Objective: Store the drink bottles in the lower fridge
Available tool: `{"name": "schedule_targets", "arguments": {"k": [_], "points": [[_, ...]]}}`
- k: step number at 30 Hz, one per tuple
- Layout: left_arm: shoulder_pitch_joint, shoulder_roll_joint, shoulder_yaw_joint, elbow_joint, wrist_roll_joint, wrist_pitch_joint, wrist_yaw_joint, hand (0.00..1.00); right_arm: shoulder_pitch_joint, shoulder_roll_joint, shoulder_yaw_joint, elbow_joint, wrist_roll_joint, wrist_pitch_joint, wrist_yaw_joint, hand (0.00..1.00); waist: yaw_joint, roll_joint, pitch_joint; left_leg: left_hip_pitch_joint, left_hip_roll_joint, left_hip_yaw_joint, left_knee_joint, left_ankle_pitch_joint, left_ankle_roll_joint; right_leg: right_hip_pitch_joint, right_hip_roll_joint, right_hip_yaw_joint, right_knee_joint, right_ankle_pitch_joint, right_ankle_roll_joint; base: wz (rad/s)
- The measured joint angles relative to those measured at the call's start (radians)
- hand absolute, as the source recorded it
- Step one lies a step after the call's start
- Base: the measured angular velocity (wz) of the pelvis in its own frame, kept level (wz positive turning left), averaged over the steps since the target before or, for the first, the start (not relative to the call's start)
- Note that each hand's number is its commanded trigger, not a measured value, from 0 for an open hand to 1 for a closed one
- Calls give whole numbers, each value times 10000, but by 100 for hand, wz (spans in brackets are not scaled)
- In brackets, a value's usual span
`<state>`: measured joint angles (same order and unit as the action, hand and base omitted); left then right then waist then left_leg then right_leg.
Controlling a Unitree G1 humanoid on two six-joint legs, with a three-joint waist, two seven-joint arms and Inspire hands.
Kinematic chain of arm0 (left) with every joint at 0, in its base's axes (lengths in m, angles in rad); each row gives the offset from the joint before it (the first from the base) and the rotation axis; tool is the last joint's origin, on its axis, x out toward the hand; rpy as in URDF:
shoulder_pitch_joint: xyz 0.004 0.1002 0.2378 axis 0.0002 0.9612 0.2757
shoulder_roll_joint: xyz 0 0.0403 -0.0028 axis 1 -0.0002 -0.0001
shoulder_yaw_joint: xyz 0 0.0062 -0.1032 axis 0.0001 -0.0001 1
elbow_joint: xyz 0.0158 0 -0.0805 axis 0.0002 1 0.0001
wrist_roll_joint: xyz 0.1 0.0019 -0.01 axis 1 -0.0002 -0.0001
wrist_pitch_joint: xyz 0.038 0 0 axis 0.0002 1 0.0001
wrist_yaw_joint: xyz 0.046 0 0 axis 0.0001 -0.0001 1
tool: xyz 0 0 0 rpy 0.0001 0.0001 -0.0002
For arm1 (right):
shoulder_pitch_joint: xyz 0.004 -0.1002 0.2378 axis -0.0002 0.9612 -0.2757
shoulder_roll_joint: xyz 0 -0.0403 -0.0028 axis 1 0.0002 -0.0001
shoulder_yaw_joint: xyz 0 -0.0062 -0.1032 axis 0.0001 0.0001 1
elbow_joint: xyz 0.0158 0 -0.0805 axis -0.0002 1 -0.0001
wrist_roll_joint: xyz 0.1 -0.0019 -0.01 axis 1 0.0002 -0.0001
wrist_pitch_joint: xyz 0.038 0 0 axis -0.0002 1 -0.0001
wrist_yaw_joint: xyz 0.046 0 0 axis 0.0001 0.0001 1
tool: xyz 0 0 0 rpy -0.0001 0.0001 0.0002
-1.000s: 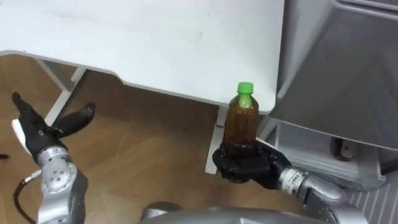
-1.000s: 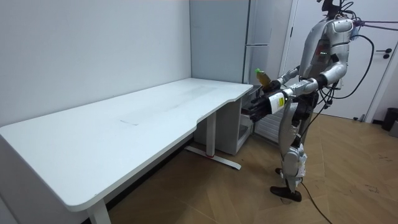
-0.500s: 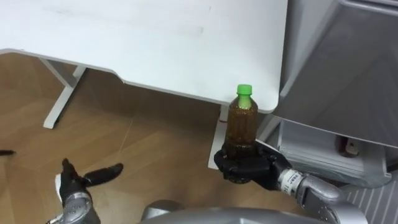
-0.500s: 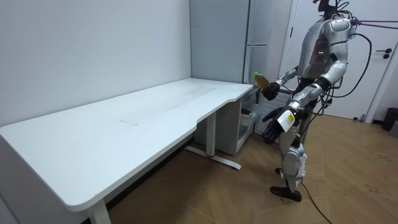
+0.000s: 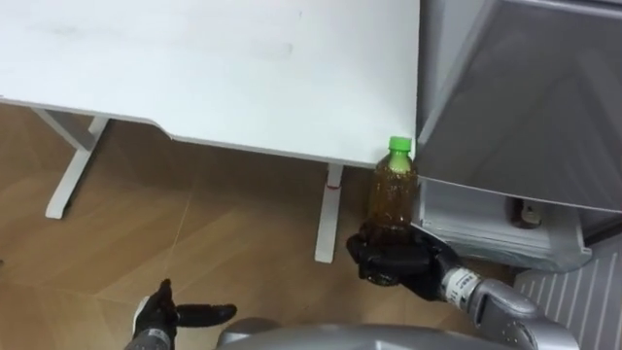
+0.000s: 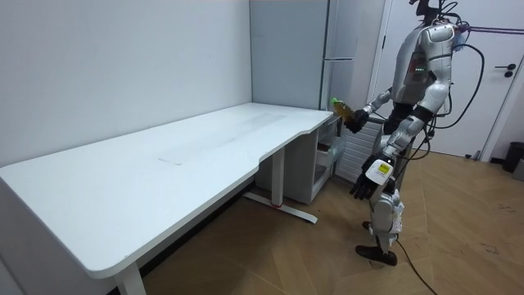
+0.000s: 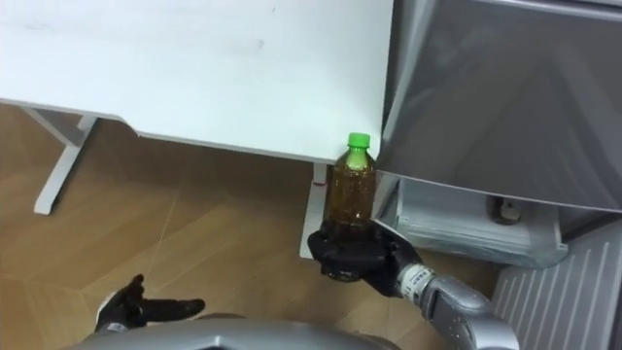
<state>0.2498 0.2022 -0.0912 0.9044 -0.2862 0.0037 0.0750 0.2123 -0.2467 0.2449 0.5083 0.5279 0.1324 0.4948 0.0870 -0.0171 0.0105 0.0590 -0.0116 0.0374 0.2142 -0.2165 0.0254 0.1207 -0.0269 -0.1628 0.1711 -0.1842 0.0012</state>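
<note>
Bottle (image 5: 393, 194) stands upright in our right hand (image 5: 391, 266), which curls round its base, beside the bench (image 5: 194, 68) corner. Gripped so low, we judge it could tip against the fridge (image 5: 525, 87); left hand (image 5: 170, 316) hangs spread.

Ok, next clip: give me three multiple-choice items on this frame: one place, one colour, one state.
1. Where is the bottle?
A. on the table
B. in the right hand
C. on the floor
2. What colour is its cap?
A. red
B. green
C. white
3. How is the left hand?
A. open, holding nothing
B. shut on the bottle
C. gripping the table edge
Answers: 1 B, fingers curl round its base; 2 B, the cap is bright green; 3 A, its fingers are straight, holding nothing.
</note>
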Motion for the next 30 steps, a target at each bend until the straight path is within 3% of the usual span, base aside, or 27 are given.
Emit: {"name": "schedule_targets", "arguments": {"k": [7, 10, 17, 24, 30], "points": [[31, -162, 117, 236, 253, -4, -92, 0, -25, 351, -328, 1141, 1022, -63, -1270, 100, -77, 81, -64, 109, 4, 87, -110, 0, 1, 27, 16, 125, -9, 1, 2, -4], [71, -171, 165, 369, 428, -3, -55, 0, -57, 540, -663, 1654, 1660, -62, -2016, 100, -248, 101, -55, 153, -1, 83, -135, 0, 2, 72, 11, 104, -19, 1, 2, 0], [196, -250, 172, 380, 641, 44, 100, 0, -170, 540, -1327, 2443, 2992, -105, -3729, 100, -647, 269, -14, 202, 1, 103, -142, -1, 2, 109, 10, 117, -13, 1, 3, -1], [319, -363, 167, 402, 645, 47, 275, 0, -174, 565, -1591, 2773, 3857, -254, -4806, 100, -675, 313, 11, 222, 0, 153, -151, -1, 2, 90, 15, 198, -19, -2, 5, -2], [483, -360, 199, 463, 659, 45, 196, 0, -177, 726, -1893, 3089, 5992, -501, -5216, 100, -695, 319, 16, 203, -20, 175, -148, -1, 2, 18, 6, 239, -78, -35, 39, 0]]}}
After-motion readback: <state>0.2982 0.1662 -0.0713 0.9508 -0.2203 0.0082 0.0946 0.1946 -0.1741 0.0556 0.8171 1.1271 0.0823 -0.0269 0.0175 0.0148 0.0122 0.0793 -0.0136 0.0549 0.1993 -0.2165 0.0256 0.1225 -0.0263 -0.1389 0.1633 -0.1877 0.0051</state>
